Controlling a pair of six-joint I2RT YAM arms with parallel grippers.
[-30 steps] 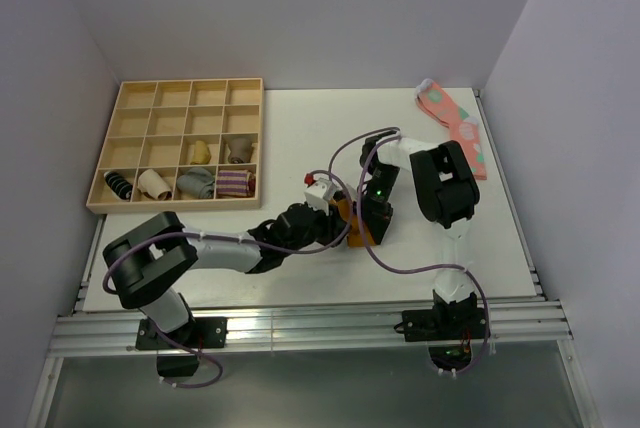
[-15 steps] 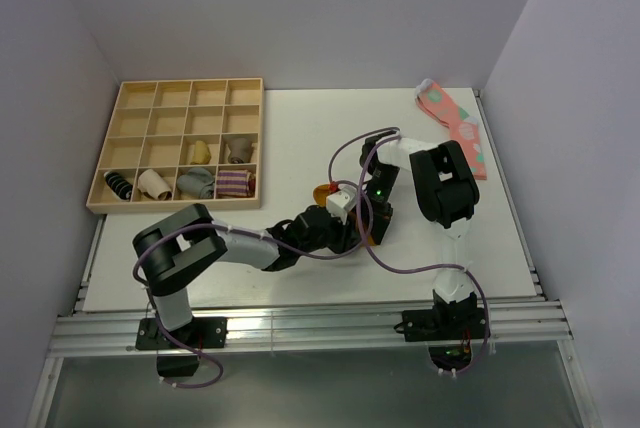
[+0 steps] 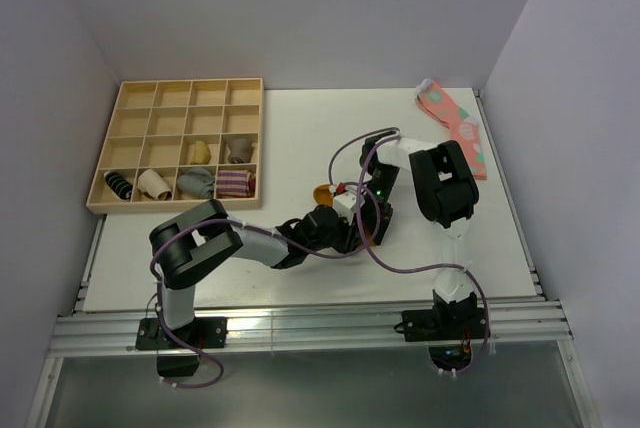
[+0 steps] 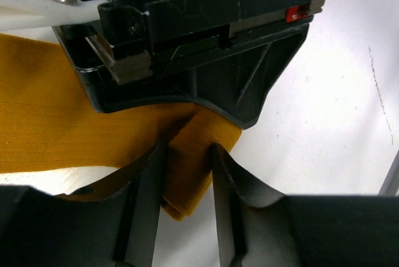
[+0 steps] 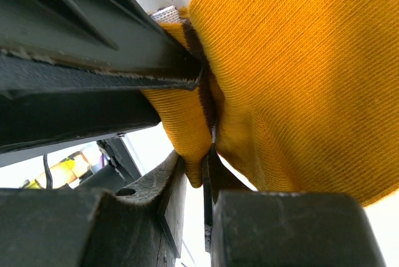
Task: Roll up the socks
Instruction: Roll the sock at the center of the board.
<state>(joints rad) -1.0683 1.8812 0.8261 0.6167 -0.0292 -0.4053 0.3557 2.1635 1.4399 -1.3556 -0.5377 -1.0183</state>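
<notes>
Tabletop (image 3: 285, 138) centre — left gripper (image 4: 185, 170) still open around sock, right gripper (image 5: 201, 158) apparently pinches it (image 4: 50, 114), edges distant.

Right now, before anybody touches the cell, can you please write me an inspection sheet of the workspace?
Surface: white table, one thin dark mark.
Job's things: mustard sock, a fold pinched by the right gripper.
Clutter: pink sock far right; wooden tray far left, sock bundles in its near rows.
Grippers: left gripper partly open and right gripper shut on the sock, close together.
Cables: purple cable loops beside the right arm.
Surroundings: pale walls; metal rail at the near edge.
</notes>
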